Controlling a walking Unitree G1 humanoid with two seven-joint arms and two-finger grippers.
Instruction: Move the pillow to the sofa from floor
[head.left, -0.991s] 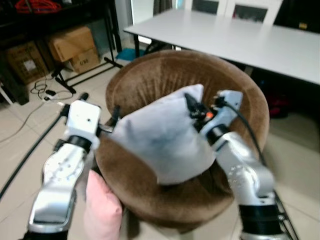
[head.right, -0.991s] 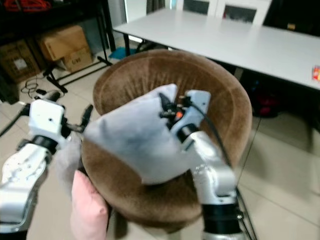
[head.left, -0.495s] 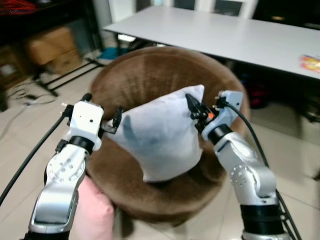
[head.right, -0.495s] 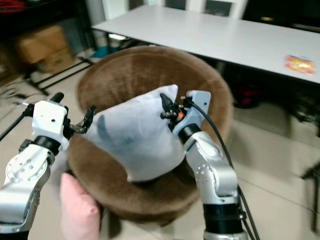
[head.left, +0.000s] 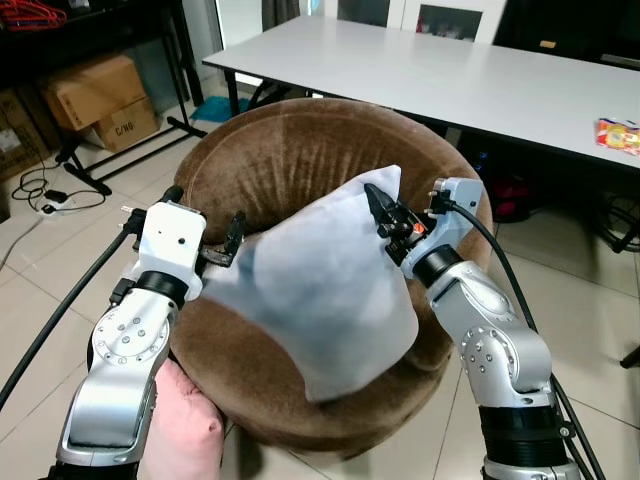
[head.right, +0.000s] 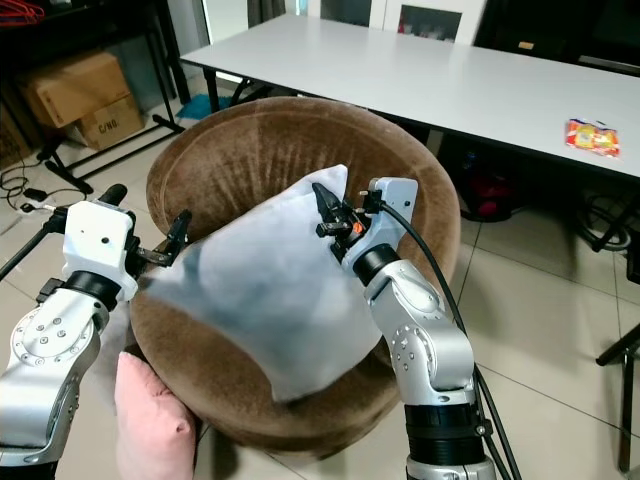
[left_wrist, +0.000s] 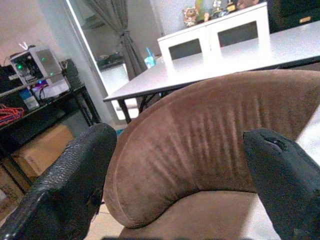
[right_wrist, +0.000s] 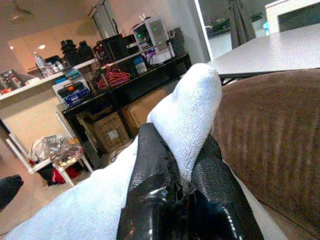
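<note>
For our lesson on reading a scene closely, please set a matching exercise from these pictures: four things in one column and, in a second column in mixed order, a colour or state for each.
Column one:
1. white pillow
2. round sofa
3. left hand
4. pink pillow

Column two:
A. brown, with a curved back
B. open, beside the white pillow's edge
C. pinched at one corner by the right hand, over the sofa seat
D. low, beside the left arm

Pairs: 1-C, 2-A, 3-B, 4-D
</note>
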